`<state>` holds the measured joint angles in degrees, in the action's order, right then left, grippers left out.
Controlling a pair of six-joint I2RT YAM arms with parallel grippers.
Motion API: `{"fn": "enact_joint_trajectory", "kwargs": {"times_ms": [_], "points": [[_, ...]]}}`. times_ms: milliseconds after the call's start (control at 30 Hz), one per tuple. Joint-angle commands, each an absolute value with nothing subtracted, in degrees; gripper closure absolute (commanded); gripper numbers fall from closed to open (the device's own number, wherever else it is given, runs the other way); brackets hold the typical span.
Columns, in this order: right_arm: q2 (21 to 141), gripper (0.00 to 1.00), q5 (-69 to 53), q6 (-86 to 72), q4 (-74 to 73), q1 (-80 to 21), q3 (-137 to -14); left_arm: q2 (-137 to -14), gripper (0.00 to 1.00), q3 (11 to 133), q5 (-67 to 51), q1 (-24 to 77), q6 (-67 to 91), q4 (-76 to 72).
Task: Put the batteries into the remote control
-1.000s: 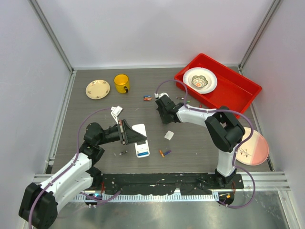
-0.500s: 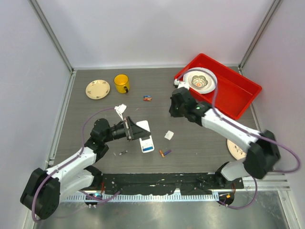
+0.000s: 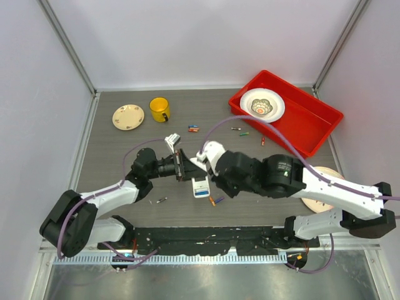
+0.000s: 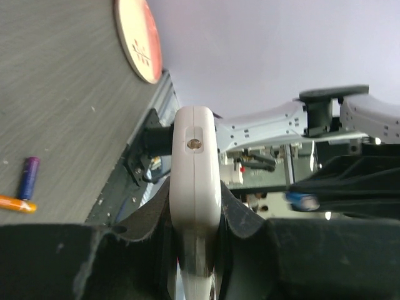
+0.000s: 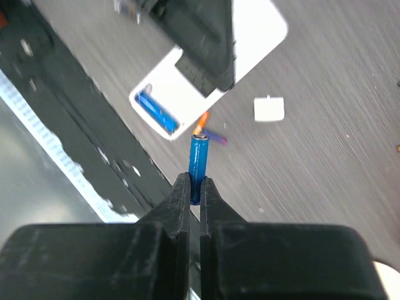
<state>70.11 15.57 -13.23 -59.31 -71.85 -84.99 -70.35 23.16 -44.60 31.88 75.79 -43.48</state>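
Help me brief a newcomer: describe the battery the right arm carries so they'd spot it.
Find the white remote control mid-table. Near its open end, the right pincer is shut on a blue battery sticking out past its tips. Unlike the blue one in the remote and the orange and purple ones on the table, it's aloft.
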Motion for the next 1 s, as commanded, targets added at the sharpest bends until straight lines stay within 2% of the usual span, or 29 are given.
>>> {"fn": "enact_joint_trajectory", "kwargs": {"times_ms": [0,100,267,533,967], "points": [[71.2,0.99,20.0,-4.7,-72.0,-78.3,-85.2,-71.6,1.00,26.2,-50.9,34.8,77.3,-48.8],[70.7,0.99,17.3,-1.6,-71.3,-82.9,-84.0,-70.8,1.00,26.1,-53.1,37.4,75.8,-45.8],[72.4,0.99,15.6,2.5,-70.0,-84.8,-85.4,-67.2,1.00,27.2,-51.7,39.5,66.6,-30.9],[78.7,0.99,11.4,3.4,-68.8,-86.7,-87.2,-65.5,1.00,25.9,-51.0,39.9,66.4,-30.3],[84.6,0.99,7.2,3.1,-66.5,-87.1,-90.4,-68.8,1.00,23.3,-48.1,40.4,70.1,-38.2]]}}
